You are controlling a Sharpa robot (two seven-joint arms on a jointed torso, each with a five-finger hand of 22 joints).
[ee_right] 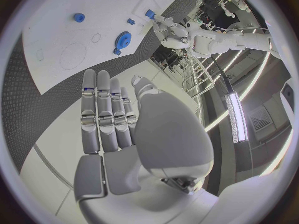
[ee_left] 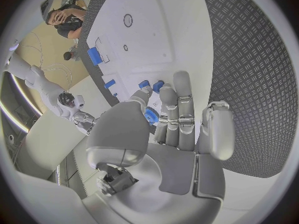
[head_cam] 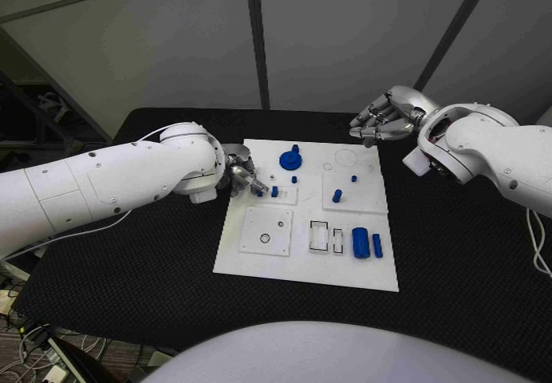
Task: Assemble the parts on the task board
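The left hand (head_cam: 244, 177) is at the left edge of the task board (head_cam: 265, 267), its fingers apart and holding nothing, close to a small blue peg (head_cam: 274, 191). I judge it is reaching for this peg; next it must close on it and carry it to a hole. The right hand (head_cam: 385, 116) waits beyond the far right corner, fingers together, empty. A blue gear (head_cam: 291, 160) stands on the board, and two blue cylinders (head_cam: 366, 242) lie near the rectangular slots (head_cam: 327, 238)
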